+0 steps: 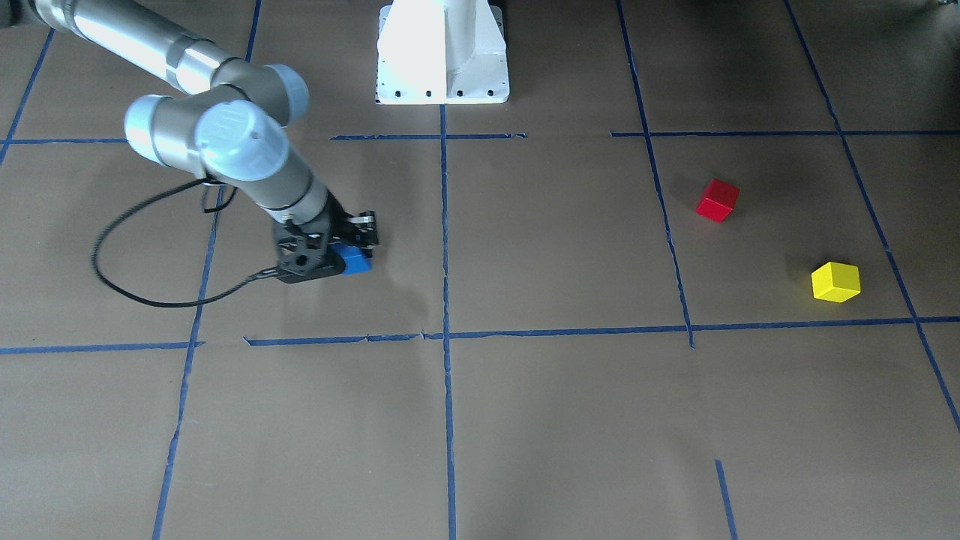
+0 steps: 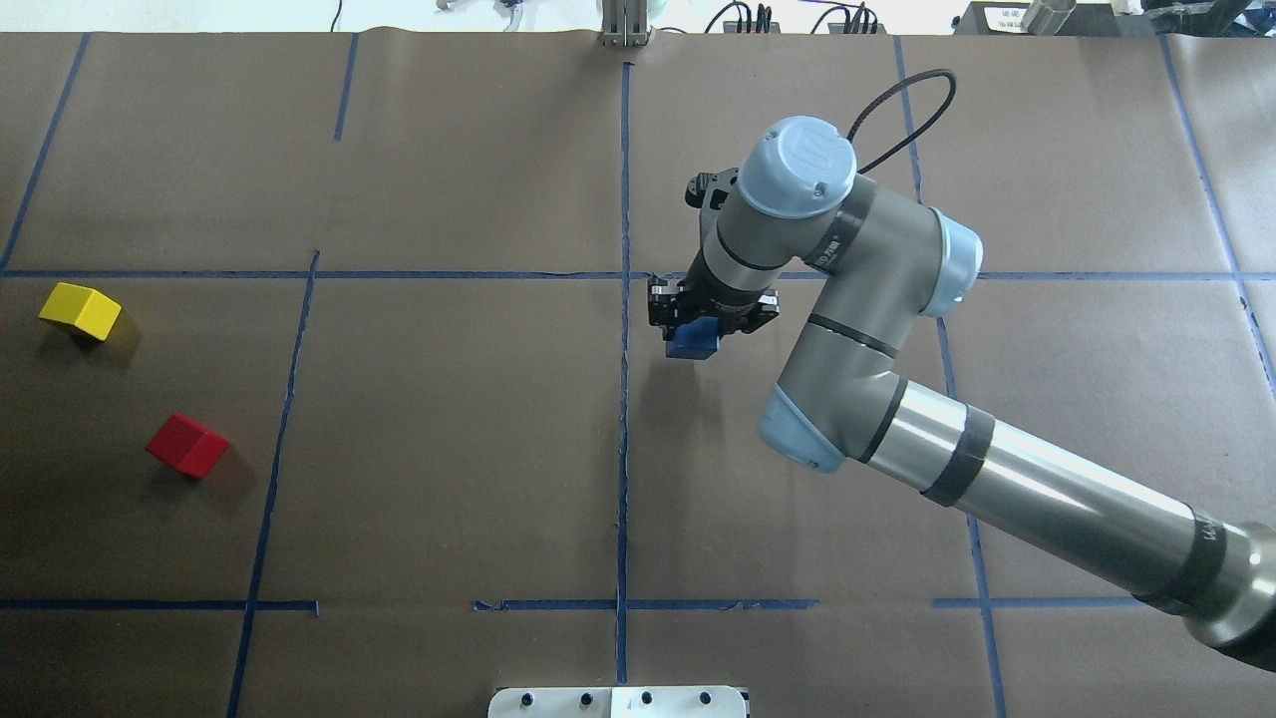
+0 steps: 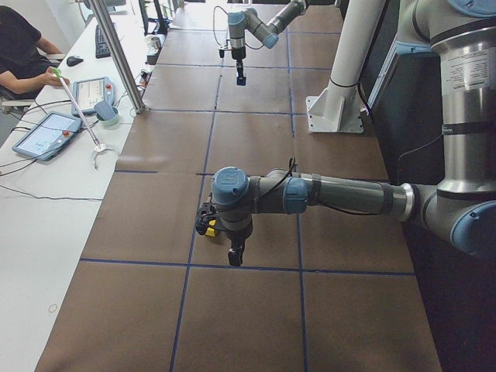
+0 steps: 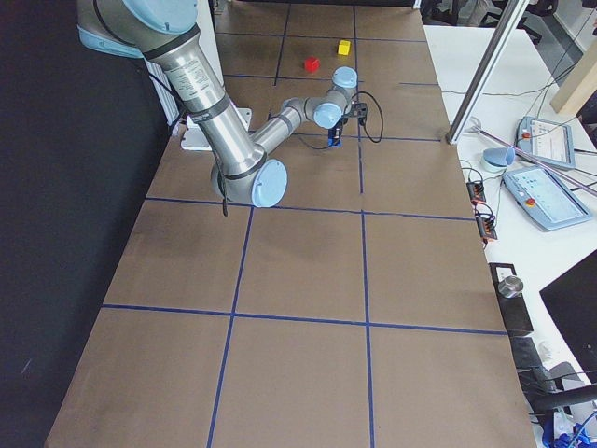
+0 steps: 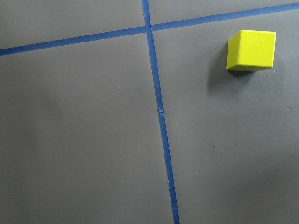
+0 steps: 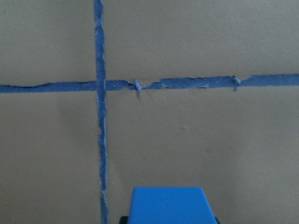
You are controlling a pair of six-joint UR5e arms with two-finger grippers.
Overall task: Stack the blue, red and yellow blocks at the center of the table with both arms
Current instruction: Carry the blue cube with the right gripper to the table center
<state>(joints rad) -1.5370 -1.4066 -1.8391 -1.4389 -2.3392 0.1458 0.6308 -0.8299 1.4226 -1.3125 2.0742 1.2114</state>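
Observation:
My right gripper (image 2: 698,329) is shut on the blue block (image 2: 692,344) and holds it above the table, just right of the centre tape line; the block also shows in the front view (image 1: 352,260) and at the bottom of the right wrist view (image 6: 168,205). The red block (image 2: 187,445) and the yellow block (image 2: 80,310) lie apart on the table's left side. My left gripper (image 3: 235,254) shows only in the exterior left view, next to the yellow block (image 3: 206,227); I cannot tell if it is open. The left wrist view shows the yellow block (image 5: 251,50) and no fingers.
Blue tape lines (image 2: 624,399) divide the brown table into squares. The white robot base (image 1: 442,52) stands at the table's edge. A black cable (image 1: 112,262) loops off my right wrist. An operator (image 3: 19,54) sits at a side desk with tablets.

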